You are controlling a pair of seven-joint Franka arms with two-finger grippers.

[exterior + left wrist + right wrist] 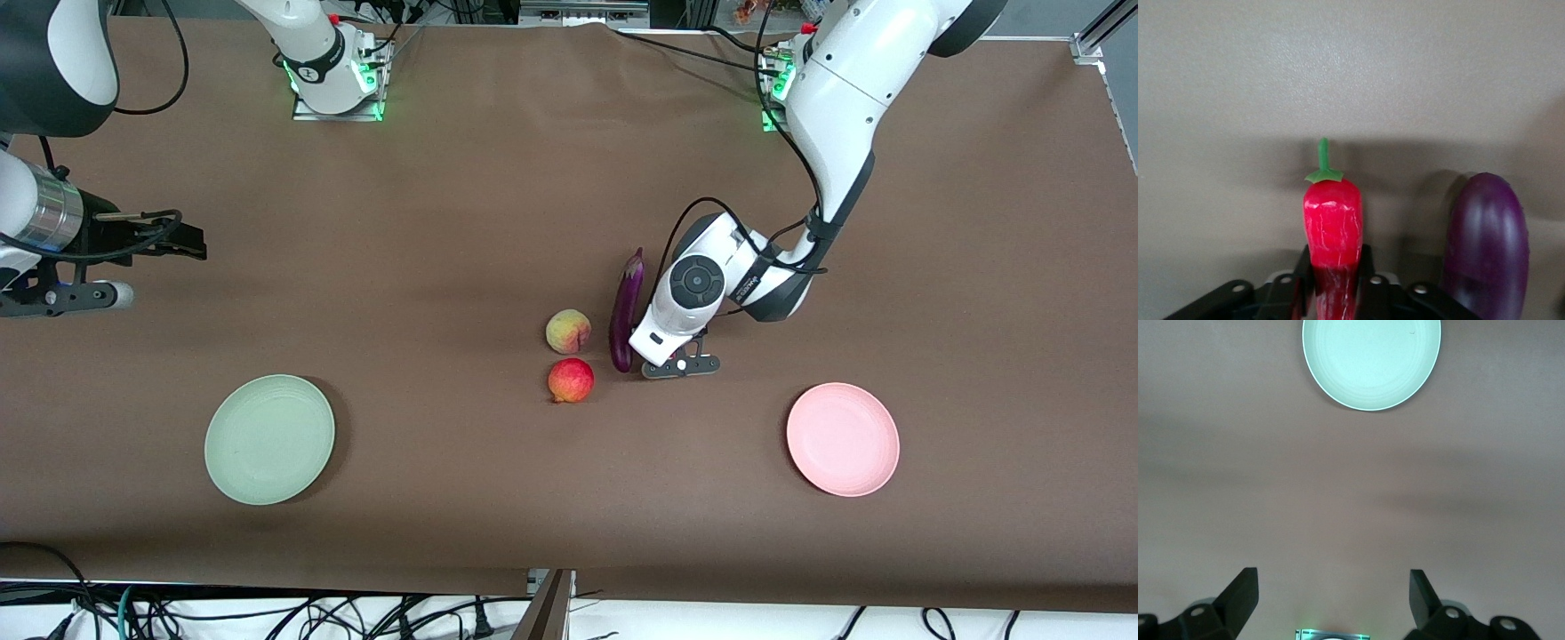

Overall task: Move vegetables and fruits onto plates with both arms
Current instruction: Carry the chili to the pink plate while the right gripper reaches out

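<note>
My left gripper point(683, 354) is down at the table beside the purple eggplant point(626, 307), toward the left arm's end. In the left wrist view it point(1333, 257) is shut on the red chili pepper point(1333, 223), with the eggplant point(1487, 243) alongside. The arm hides the chili in the front view. The peach point(568, 331) and the red-orange fruit point(571, 380) lie beside the eggplant, toward the right arm's end. My right gripper point(191, 242) is open and empty, in the air at the right arm's end. Its wrist view point(1331, 577) shows the mint green plate point(1371, 360).
The mint green plate point(269, 438) sits near the front camera toward the right arm's end. The pink plate point(842, 438) sits near the front camera toward the left arm's end. Brown cloth covers the table.
</note>
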